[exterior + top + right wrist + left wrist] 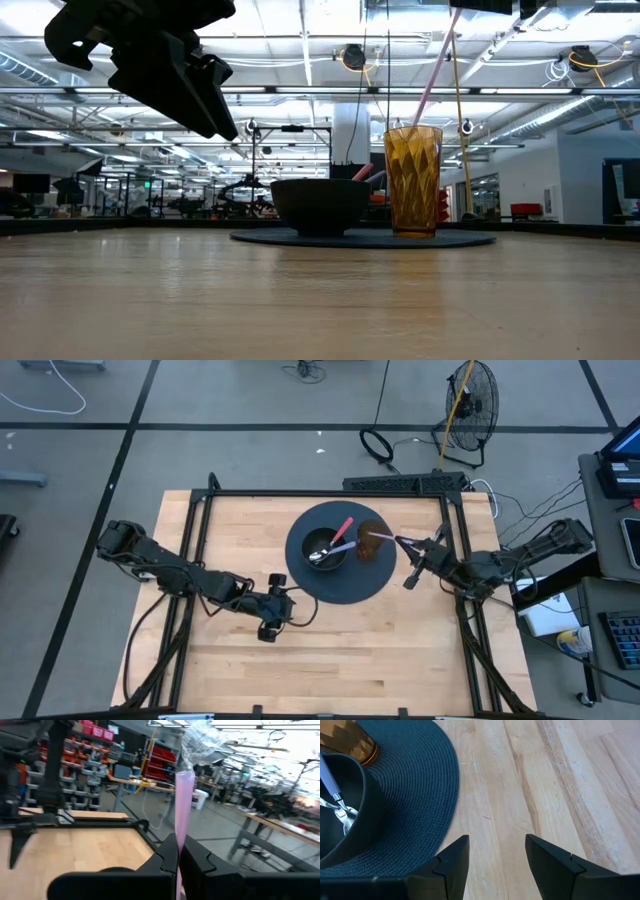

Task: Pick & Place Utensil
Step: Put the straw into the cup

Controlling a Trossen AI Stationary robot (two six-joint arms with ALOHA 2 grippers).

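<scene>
A round dark blue placemat lies mid-table. On it stand a dark bowl holding two utensils, one pink-handled and one lavender-handled, and an amber faceted cup. A pink utensil handle sticks up out of the cup, slanting toward the table's right. My right gripper is above the cup's right side, shut on that handle. My left gripper hovers open over bare wood, near-left of the placemat. My right gripper pinches the pink utensil handle between its two fingers, well up the handle. A translucent end stands out beyond the fingers. The fingers come from the table's right, across the handle. The handle's lower end sits inside the amber cup, tilted.
A black frame runs along the table's far edge and down both sides. Bare wood stretches between the placemat and the near edge. A fan and cables lie on the floor beyond the table.
</scene>
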